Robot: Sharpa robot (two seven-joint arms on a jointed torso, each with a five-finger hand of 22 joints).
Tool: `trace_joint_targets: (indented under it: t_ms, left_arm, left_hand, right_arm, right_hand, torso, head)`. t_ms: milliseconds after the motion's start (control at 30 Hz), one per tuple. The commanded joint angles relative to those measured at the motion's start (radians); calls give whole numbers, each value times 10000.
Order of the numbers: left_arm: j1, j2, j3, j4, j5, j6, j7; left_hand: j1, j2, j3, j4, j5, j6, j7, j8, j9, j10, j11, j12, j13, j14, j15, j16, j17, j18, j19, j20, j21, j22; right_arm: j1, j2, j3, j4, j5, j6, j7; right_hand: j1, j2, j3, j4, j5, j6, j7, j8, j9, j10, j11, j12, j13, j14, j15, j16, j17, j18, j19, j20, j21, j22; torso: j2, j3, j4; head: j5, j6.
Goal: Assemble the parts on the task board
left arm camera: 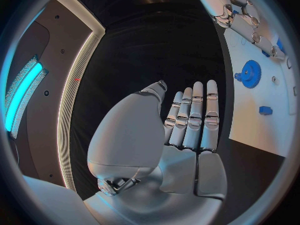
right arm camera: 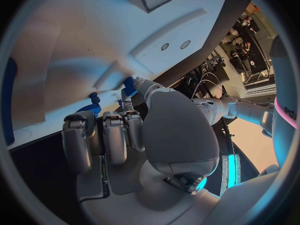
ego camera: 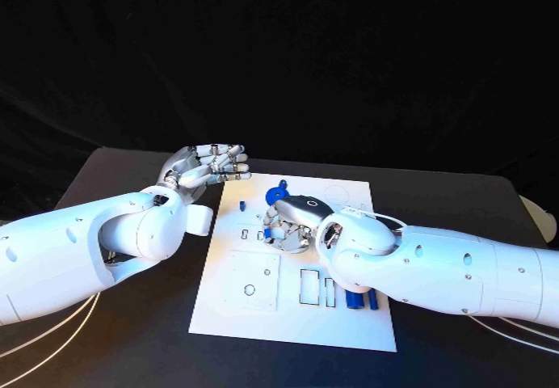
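Right robot hand [ego camera: 294, 225] is above the task board [ego camera: 294, 323], pinching a small blue part [ego camera: 275, 234]; left robot hand [ego camera: 208, 166] hovers empty, fingers straight, beside the board's far-left corner.

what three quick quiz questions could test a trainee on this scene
1. True or false: the left hand holds a part.
2. Which hand has its fingers on a small blue plastic piece over the flat white task board? A left, B right.
3. Fill in: the round blue toothed gear lies on the board's ____ end, away from the robot.

Key: 1 false; 2 B, the right hand; 3 far.
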Motion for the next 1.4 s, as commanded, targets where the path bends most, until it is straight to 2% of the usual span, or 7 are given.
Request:
trace_joint_targets:
  t_ms: [33, 167, 500, 1100, 1233, 1333, 1400]
  left_arm:
    - [6, 10, 6, 19, -20, 185, 63]
    - [6, 3, 6, 21, -20, 186, 59]
    - [6, -13, 6, 21, -20, 186, 44]
    - [6, -42, 5, 28, -20, 185, 26]
    - [6, -49, 5, 22, -20, 176, 18]
    - [6, -54, 5, 4, -44, 150, -26]
    - [6, -57, 5, -25, -198, 171, -153]
  left_hand:
    - [29, -32, 87, -2, -36, 78, 41, -49, -9, 78, -10, -55, 5, 24, 52, -49, 22, 67, 49, -6, -45, -14]
    - [29, -32, 87, -2, -36, 78, 41, -49, -9, 78, -10, -55, 5, 24, 52, -49, 22, 67, 49, -6, -45, -14]
    - [29, -32, 87, -2, -36, 78, 41, -49, -9, 78, -10, -55, 5, 24, 52, -49, 22, 67, 49, -6, -45, -14]
    - [29, -32, 87, -2, -36, 78, 41, -49, -9, 78, -10, -55, 5, 24, 52, -49, 22, 67, 49, -6, -45, -14]
    - [27, -40, 100, 1, -38, 77, 41, -56, -11, 81, -10, -69, 4, 25, 52, -58, 33, 67, 52, -6, -50, -19]
    - [26, -44, 107, 3, -39, 77, 41, -59, -12, 83, -10, -75, 3, 26, 52, -63, 38, 67, 54, -6, -52, -22]
    - [33, -75, 107, -7, -44, 73, 31, -65, -14, 84, -12, -85, 2, 28, 51, -68, 46, 67, 57, -6, -55, -26]
  right_arm:
    - [-50, 9, -30, -54, -189, 343, -185]
    - [-54, 7, -31, -65, -207, 371, -213]
    - [-58, 2, -32, -54, -280, 322, -240]
    - [-58, 2, -32, -30, -365, -29, -192]
    - [-58, -37, -32, 33, -478, -277, -87]
    - [-58, -107, -32, 123, -538, -603, 4]
    - [-57, -219, -29, 261, -564, -995, 129]
  right_hand:
    - [-151, -7, 0, 71, -49, 120, -165, 420, 491, 162, -48, -52, 1589, 1041, -42, 34, 2634, -144, 1046, -88, 45, 2633]
    - [-183, -46, -11, 77, -62, 94, -158, 418, 491, 149, -43, -66, 1576, 1041, -41, 34, 2634, -144, 1046, -89, 45, 2633]
    - [-613, -525, -182, 273, -149, -455, 87, 172, 370, -82, 162, -304, 1359, 1034, 119, 25, 2601, -144, 1046, 16, 45, 2633]
    - [-932, -849, -477, 585, -518, -1023, 312, -144, 203, -466, 380, -663, 1026, 1023, 320, 13, 2558, -144, 1046, 218, 45, 2633]
    - [-1114, -1010, -1402, 939, -500, -1360, 416, -333, 118, -787, 488, -970, 724, 1021, 422, 10, 2550, -144, 1046, 316, 45, 2633]
    - [-962, -633, -3004, 953, -10, -1504, 485, -437, 76, -892, 554, -1044, 619, 1013, 491, 1, 2520, -144, 1046, 388, 45, 2633]
    - [-932, -604, -3102, 959, -10, -1502, 487, -438, 75, -890, 555, -1040, 619, 1013, 490, 1, 2521, -144, 1046, 390, 45, 2633]
  torso:
    - [5, -2, -1]
    - [8, -3, -1]
    - [6, -3, 5]
    - [4, -6, 6]
    - [3, -3, 12]
    - [-3, 2, 9]
    - [-10, 7, 11]
  head:
    - [2, -10]
    - [-13, -10]
    - [-35, -24]
    - [-66, -20]
    - [-67, -16]
    - [-55, -12]
    - [-57, -9]
